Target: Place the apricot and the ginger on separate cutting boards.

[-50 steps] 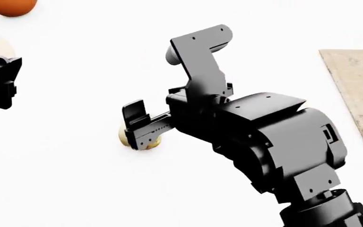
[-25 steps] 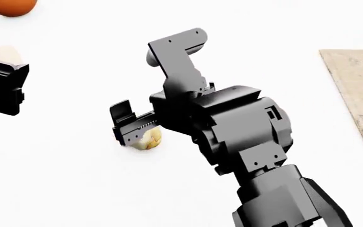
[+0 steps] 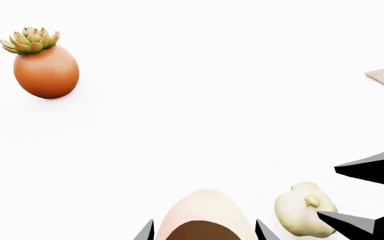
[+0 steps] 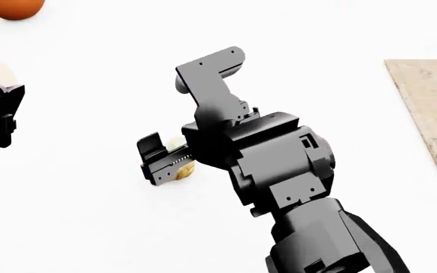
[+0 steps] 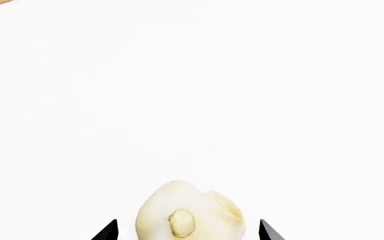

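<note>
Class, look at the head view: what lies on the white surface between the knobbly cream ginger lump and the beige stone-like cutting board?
No object rests there; only the right arm overhangs that stretch between the ginger and the cutting board.

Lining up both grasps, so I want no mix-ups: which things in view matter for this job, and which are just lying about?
Job:
- smooth pale peach egg-shaped apricot, between the left hand's fingertips
- knobbly cream-white ginger lump, between the right hand's fingertips
- beige mottled stone-like cutting board

Lying about:
- orange ball-shaped pot with a green succulent
</note>
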{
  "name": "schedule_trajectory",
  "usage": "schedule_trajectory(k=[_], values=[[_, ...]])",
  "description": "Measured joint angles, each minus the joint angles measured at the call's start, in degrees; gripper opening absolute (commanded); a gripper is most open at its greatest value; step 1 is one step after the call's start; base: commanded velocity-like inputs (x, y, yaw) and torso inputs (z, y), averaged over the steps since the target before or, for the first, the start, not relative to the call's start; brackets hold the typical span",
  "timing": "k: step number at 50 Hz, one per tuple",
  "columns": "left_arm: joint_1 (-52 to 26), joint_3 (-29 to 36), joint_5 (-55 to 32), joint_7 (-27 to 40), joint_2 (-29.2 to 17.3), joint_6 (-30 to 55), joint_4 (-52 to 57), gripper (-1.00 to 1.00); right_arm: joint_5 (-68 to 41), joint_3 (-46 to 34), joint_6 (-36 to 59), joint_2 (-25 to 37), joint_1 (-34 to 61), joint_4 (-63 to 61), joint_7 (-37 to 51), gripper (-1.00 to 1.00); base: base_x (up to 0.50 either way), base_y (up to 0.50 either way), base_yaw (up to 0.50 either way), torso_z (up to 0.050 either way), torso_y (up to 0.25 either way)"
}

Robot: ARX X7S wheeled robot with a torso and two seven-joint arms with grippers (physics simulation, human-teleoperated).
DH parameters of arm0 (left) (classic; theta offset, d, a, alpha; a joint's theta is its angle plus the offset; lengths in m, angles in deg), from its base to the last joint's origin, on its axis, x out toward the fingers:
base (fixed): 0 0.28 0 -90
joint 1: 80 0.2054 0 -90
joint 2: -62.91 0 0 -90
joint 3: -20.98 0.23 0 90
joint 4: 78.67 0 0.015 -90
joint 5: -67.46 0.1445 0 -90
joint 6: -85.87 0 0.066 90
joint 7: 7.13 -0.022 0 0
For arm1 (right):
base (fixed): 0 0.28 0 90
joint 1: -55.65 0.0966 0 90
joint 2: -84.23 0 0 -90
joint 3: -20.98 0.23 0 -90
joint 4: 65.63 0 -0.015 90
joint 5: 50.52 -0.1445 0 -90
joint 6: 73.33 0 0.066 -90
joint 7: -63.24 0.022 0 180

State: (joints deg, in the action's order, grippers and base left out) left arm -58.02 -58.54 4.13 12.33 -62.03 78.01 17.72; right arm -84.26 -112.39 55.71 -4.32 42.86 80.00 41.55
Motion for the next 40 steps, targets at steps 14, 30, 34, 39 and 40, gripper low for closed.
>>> schedule_trajectory(k=[14, 30, 34, 39, 40], values=[[0.88, 0.0, -1.1, 0.85, -0.33, -0.44, 0.22, -1.0, -10.6, -11.34, -5.87, -1.06, 1.18, 7.5, -0.01, 1.0, 0.0, 0.0, 0.0, 0.0, 0.0], [1.34, 0.14, -2.16, 2.02, -0.2, -0.9, 0.03, -1.0, -27.13, -27.62, -11.05, -1.35, 2.7, 11.91, 1.53, 1.0, 0.0, 0.0, 0.0, 0.0, 0.0], [1.5, 0.19, -2.38, 2.18, -0.29, -1.07, 0.02, -1.0, -30.36, -30.9, -11.91, -1.37, 2.87, 12.35, 1.77, 1.0, 0.0, 0.0, 0.0, 0.0, 0.0], [1.56, 0.28, -2.66, 2.34, -0.4, -1.24, -0.01, -1.0, -33.62, -34.33, -12.74, -1.39, 3.08, 12.67, 1.92, 1.0, 0.0, 0.0, 0.0, 0.0, 0.0], [1.56, 0.31, -2.71, 2.36, -0.42, -1.28, -0.02, -1.0, -34.16, -34.93, -12.9, -1.39, 3.13, 12.7, 1.93, -1.0, 0.0, 0.0, 0.0, 0.0, 0.0]])
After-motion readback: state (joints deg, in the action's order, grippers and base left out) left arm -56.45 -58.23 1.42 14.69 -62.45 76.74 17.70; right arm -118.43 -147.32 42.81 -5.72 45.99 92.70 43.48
